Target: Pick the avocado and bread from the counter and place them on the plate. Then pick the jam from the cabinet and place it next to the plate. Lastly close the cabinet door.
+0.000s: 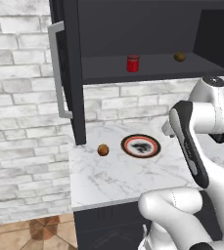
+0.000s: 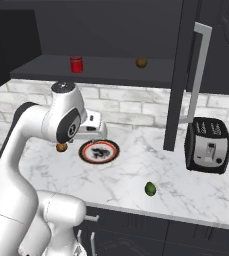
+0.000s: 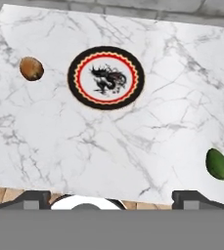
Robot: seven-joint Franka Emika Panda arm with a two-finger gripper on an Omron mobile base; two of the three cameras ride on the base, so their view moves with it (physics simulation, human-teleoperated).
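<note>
Plate point(image 3: 105, 77) bare; bread point(image 3: 31, 68) beside, toaster point(image 2: 207, 145) (black) well apart.

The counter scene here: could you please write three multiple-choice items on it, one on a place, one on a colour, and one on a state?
1. Where is the jam?
A. on the plate
B. on the cabinet shelf
C. beside the toaster

2. What colour is the avocado?
A. green
B. red
C. white

3. What is the state of the plate?
A. it holds the bread
B. it holds the avocado
C. nothing lies on it

Answers:
1 B: the red jar stands on the shelf, left of a brown ball.
2 A: a green lump lies on the counter.
3 C: the bread and the avocado both lie on the marble, apart from the plate.
</note>
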